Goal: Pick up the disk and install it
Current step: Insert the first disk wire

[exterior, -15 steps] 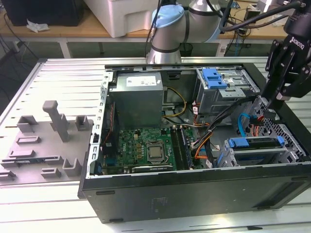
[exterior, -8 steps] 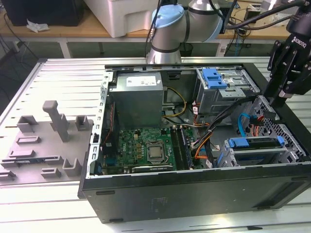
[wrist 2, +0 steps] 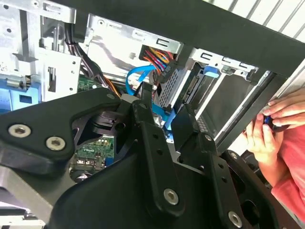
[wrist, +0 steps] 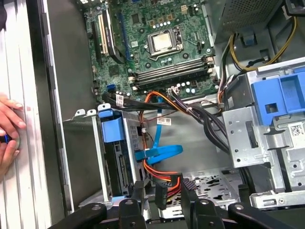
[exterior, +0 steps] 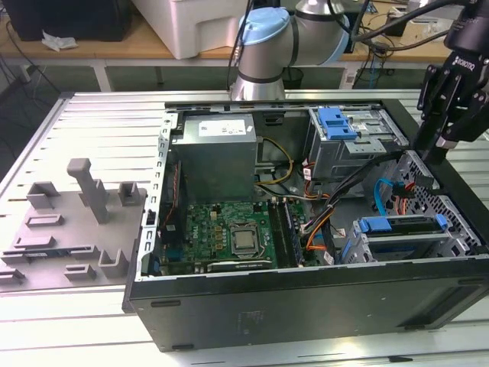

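A slatted grey metal table (exterior: 107, 122) carries a big black computer case (exterior: 306, 298), lying on its side with the panel off. The grey-and-blue robot arm (exterior: 267, 46) reaches in from behind it. Inside the case I see a grey metal power-supply box (exterior: 218, 149), a green motherboard (exterior: 229, 233) and, at the exterior view's right end, a perforated metal drive cage (exterior: 454, 210).

The disk (exterior: 405, 246), a flat silver hard drive in a blue plastic carrier frame, appears to sit inside that cage. Its blue frame tab shows at the cage mouth in the first wrist view. I judge it stiff and dense for its size, smooth on its metal faces and sensitive to knocks. The blue frame edges look the safest hold, not the labelled face.

The black two-fingered tool (exterior: 432, 149) hangs over the cage end of the case. Its fingers are partly open and hold nothing.

Below the fingers in the first wrist view lie a flat blue data cable (wrist: 159, 152) and a bundle of orange, red and black power wires (wrist: 157, 174) ending in a black plug. Both crowd the back of the cage and could snag. A blue ribbed plastic latch (exterior: 336, 122) tops the upper bay. A person's hands (wrist 2: 267, 129) hold a small object clear of the case, close to the tool's working space.
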`<action>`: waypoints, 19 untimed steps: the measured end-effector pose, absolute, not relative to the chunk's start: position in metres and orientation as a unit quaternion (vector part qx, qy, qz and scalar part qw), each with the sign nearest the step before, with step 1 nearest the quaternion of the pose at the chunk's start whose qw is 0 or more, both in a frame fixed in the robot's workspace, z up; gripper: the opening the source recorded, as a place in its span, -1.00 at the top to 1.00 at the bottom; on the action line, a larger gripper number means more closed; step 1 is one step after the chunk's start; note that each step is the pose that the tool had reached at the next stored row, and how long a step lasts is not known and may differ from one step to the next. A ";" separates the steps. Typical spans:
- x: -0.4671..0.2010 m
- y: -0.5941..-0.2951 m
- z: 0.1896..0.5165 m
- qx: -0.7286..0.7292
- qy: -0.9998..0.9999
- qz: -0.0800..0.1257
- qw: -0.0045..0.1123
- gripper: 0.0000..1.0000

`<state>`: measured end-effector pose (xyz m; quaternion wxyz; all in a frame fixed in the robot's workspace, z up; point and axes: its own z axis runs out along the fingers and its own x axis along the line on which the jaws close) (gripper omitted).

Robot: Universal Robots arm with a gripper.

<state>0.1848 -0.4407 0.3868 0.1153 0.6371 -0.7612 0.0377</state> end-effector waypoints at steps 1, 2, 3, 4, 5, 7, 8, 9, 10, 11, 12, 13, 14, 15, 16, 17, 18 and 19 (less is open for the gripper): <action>0.186 -0.440 0.386 0.637 -0.761 0.040 0.121 0.11; 0.187 -0.440 0.385 0.636 -0.760 0.043 0.126 0.11; 0.189 -0.439 0.384 0.636 -0.760 0.045 0.129 0.11; 0.190 -0.438 0.382 0.635 -0.760 0.046 0.132 0.11; 0.190 -0.436 0.380 0.635 -0.759 0.047 0.133 0.11; 0.192 -0.431 0.376 0.634 -0.759 0.050 0.137 0.11; 0.193 -0.429 0.374 0.634 -0.759 0.052 0.139 0.11; 0.194 -0.428 0.374 0.634 -0.759 0.053 0.140 0.11; 0.195 -0.426 0.372 0.634 -0.758 0.054 0.143 0.11; 0.195 -0.425 0.372 0.633 -0.758 0.056 0.144 0.11; 0.196 -0.424 0.371 0.633 -0.758 0.058 0.146 0.11; 0.196 -0.423 0.369 0.632 -0.758 0.061 0.149 0.11; 0.196 -0.421 0.367 0.631 -0.757 0.065 0.153 0.11; 0.196 -0.421 0.366 0.631 -0.757 0.067 0.155 0.11; 0.196 -0.420 0.365 0.631 -0.757 0.069 0.157 0.11; 0.196 -0.419 0.364 0.630 -0.757 0.072 0.159 0.11; 0.196 -0.419 0.363 0.630 -0.756 0.074 0.161 0.11; 0.197 -0.417 0.361 0.629 -0.756 0.078 0.165 0.11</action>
